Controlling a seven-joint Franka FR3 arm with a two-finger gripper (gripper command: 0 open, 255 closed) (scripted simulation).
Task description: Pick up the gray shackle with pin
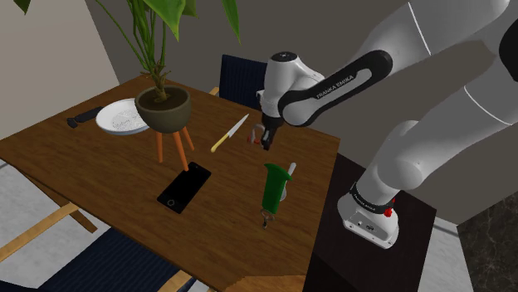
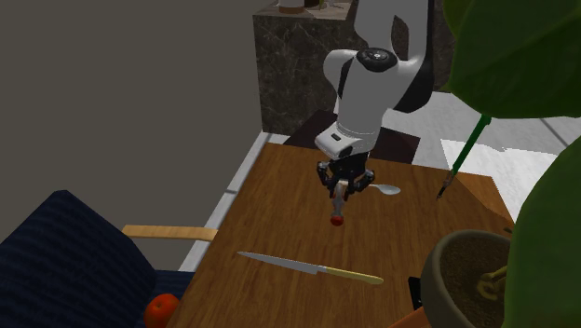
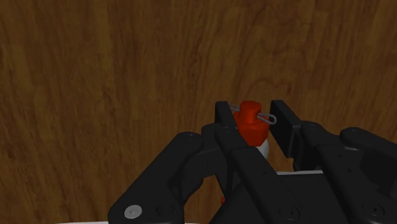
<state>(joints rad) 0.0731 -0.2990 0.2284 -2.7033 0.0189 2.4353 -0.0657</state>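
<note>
Over the wood counter, near the edge by the arm, black end effector closed on the gray shackle, red pin end pointing down, knife lying close by

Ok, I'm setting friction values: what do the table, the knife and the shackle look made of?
Table: wood, brown grain streaks, dull finish.
Knife: shiny grey blade, likely metal; smooth pale-yellow handle, plastic or wood, unclear.
Shackle: plain pale grey body with a red end, perhaps painted metal; unclear.
</note>
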